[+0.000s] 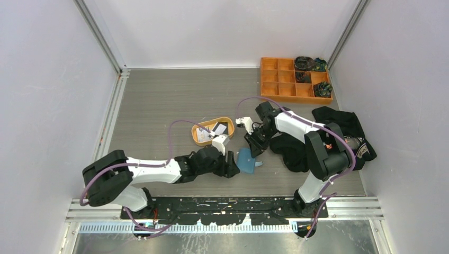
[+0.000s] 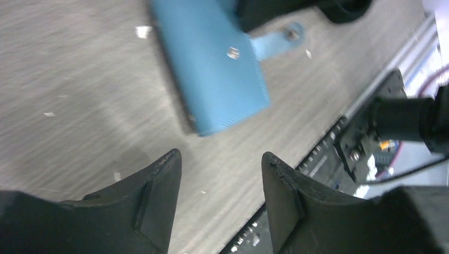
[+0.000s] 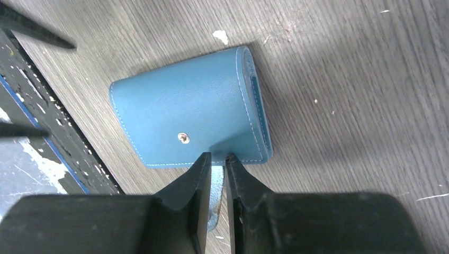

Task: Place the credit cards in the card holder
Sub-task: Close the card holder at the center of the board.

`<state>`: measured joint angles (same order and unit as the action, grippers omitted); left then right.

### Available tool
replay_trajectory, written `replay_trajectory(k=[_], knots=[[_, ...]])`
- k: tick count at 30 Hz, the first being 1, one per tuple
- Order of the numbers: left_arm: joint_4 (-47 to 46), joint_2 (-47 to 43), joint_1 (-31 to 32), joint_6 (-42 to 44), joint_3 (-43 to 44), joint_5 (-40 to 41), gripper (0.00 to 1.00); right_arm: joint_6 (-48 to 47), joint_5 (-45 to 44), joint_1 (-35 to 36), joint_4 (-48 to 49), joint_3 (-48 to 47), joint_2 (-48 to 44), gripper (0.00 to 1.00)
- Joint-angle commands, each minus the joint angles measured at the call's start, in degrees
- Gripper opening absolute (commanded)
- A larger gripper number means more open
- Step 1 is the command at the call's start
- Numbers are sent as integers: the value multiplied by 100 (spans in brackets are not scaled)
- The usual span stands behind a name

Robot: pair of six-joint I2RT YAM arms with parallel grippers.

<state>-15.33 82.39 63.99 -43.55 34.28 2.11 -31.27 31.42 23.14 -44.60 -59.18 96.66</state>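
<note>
The blue card holder (image 1: 246, 160) (image 2: 212, 63) (image 3: 185, 116) lies folded shut on the grey table, with its snap tab (image 2: 272, 43) (image 3: 216, 182) sticking out unfastened. My right gripper (image 1: 256, 150) (image 3: 218, 155) stands at the holder's edge, its jaws nearly closed above the tab. Just near-left of the holder my left gripper (image 1: 233, 168) (image 2: 219, 154) hovers open over bare table, with nothing between its fingers. Credit cards (image 1: 219, 127), white and dark, lie in the orange oval tray (image 1: 198, 141) behind the left gripper.
An orange compartment box (image 1: 294, 79) with dark items stands at the back right. A black cloth heap (image 1: 344, 127) lies under the right arm. The black mounting rail (image 1: 222, 203) (image 2: 317, 153) runs along the near edge, close to the holder.
</note>
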Motion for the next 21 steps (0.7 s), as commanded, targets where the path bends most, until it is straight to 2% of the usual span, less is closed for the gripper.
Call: replay_trajectory(k=[1,5,10,15,19,21], knots=[[-588,93,-527,-434,-220,163,53,-396,-119,-11,-111,-135,-175,23],[-374,593,-559,-668,173,408,49,-511,-46,-12,22,-13,-327,24],[-376,1275,-560,-750,642,228,48,-591,68,-10,146,103,-559,26],[156,1483,-444,-752,912,577,47,-720,179,-19,320,302,-1101,32],[419,1464,-321,-721,936,903,47,-1454,-62,-32,240,552,-1527,42],[480,1443,-272,-710,940,1002,46,-1972,-142,-46,224,750,-1639,43]])
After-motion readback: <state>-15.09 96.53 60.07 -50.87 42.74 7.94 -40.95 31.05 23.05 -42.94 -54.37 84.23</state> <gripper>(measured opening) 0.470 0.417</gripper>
